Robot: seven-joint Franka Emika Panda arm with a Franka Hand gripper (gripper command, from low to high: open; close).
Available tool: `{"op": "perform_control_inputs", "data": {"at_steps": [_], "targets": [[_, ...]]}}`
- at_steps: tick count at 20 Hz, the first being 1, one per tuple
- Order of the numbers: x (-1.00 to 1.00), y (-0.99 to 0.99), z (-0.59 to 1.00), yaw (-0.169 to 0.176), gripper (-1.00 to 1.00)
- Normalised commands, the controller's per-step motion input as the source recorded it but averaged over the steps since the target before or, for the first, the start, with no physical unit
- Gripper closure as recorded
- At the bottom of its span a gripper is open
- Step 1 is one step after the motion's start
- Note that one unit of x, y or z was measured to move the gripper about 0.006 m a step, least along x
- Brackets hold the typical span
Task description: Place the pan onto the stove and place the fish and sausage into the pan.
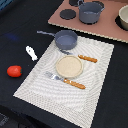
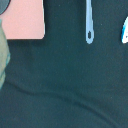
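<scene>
The small grey-blue pan (image 1: pixel 66 39) sits on the far corner of the striped placemat (image 1: pixel 47 87), its thin pale blue handle (image 1: pixel 46 33) pointing to the exterior view's left. The wrist view shows only the handle's looped end (image 2: pixel 89 25). The white fish (image 1: pixel 31 52) lies on the dark cloth left of the mat and shows at the wrist view's edge (image 2: pixel 124 30). The red sausage (image 1: pixel 14 71) lies nearer the front left. The pinkish stove (image 1: pixel 107 27) with black burners (image 1: pixel 67 14) is at the back; one corner shows in the wrist view (image 2: pixel 22 20). A gripper finger shows at the wrist view's left edge.
A deeper grey pot (image 1: pixel 90 12) stands on the stove, with a bowl (image 1: pixel 123 17) at its right end. A tan plate (image 1: pixel 69 66) lies on the placemat with orange-handled cutlery (image 1: pixel 75 84) in front and another piece (image 1: pixel 87 59) behind. A pale grey-green gripper finger is at the wrist view's edge.
</scene>
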Motion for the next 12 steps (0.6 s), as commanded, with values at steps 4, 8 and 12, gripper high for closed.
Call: {"op": "perform_control_inputs", "data": {"at_steps": [4, 8, 12], "targets": [[0.09, -0.45, -0.97, -0.082, -1.00], [0.16, -0.10, -0.54, -0.005, -1.00], [0.26, -0.20, -0.45, -0.001, -1.00]]}}
